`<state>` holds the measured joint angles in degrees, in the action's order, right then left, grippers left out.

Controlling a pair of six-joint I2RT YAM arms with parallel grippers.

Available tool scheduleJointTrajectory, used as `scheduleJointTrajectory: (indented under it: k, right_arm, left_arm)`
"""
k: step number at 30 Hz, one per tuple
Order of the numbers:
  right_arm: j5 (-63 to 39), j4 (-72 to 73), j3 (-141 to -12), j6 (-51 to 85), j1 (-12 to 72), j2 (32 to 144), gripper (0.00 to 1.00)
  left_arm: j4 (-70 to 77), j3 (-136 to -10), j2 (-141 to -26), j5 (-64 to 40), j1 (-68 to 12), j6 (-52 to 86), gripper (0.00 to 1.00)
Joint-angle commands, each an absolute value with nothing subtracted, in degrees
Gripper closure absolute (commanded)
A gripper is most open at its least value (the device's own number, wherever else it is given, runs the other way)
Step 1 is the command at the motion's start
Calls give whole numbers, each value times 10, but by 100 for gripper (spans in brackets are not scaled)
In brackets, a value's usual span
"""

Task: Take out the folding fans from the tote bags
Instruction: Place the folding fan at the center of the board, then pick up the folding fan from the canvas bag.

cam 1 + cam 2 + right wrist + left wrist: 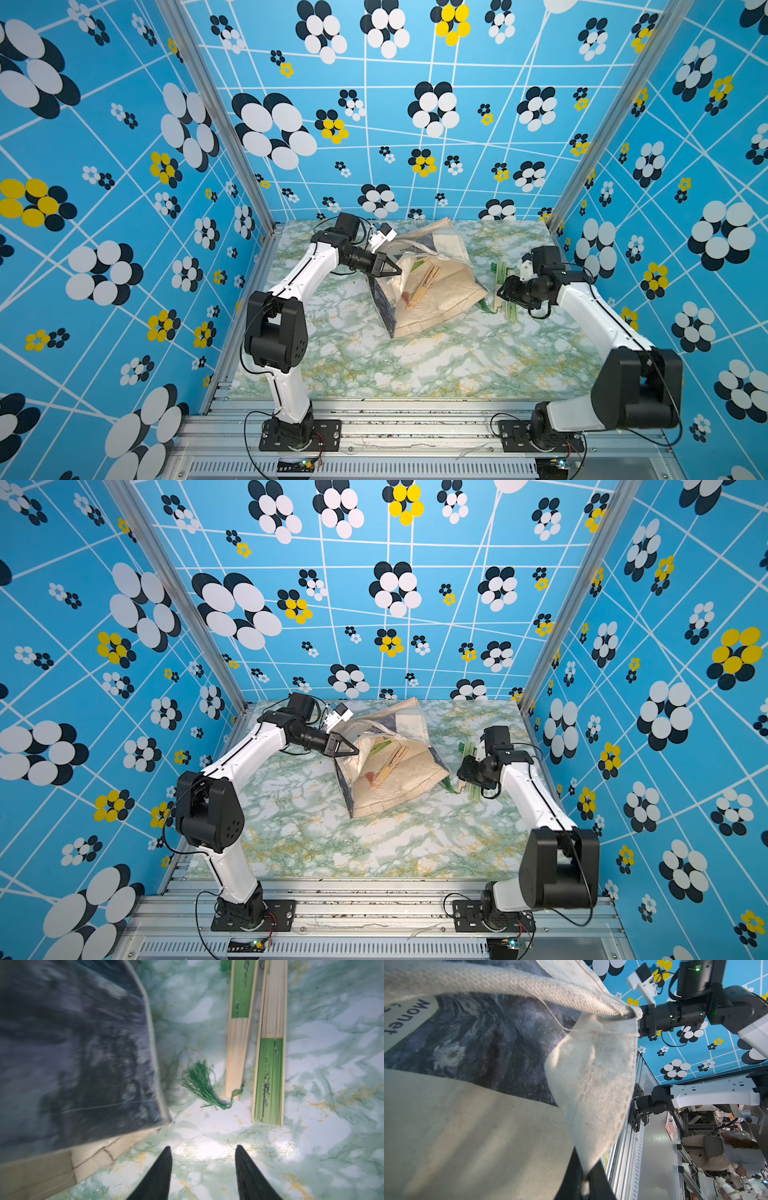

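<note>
R claw (203,1147) is apart, nothing btwn the tips, hovering over bare table (332,1064); from above I can't make out its tips. Just ahead lie two green fans (270,1076) side by side, far ends cut off, green tassel (199,1082) beside them. L claw (397,272) is clamped on the tote bag (440,307) rim. Inside the bag I see more fans (424,281); count unclear.

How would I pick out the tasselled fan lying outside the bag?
Find the cream tote bag in the middle of the marbled table. Beside it, toward the right hand, lie two green folding fans. Yours is the fan nearer the bag, trailing a green tassel where its neighbour ends in green paper.
</note>
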<state>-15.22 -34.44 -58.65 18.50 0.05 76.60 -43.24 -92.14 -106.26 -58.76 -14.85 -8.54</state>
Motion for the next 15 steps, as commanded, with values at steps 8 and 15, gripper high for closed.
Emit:
scheduleJointTrajectory:
  k: [8,15]
  right_arm:
    - [-369,-70,-393,341,27,510,37]
    - [-288,27,-370,363,171,580,36]
  left_arm:
    - [-439,-925,-1046,-589,-143,-85,100]
    - [-435,-925,-1046,-585,-150,-79,100]
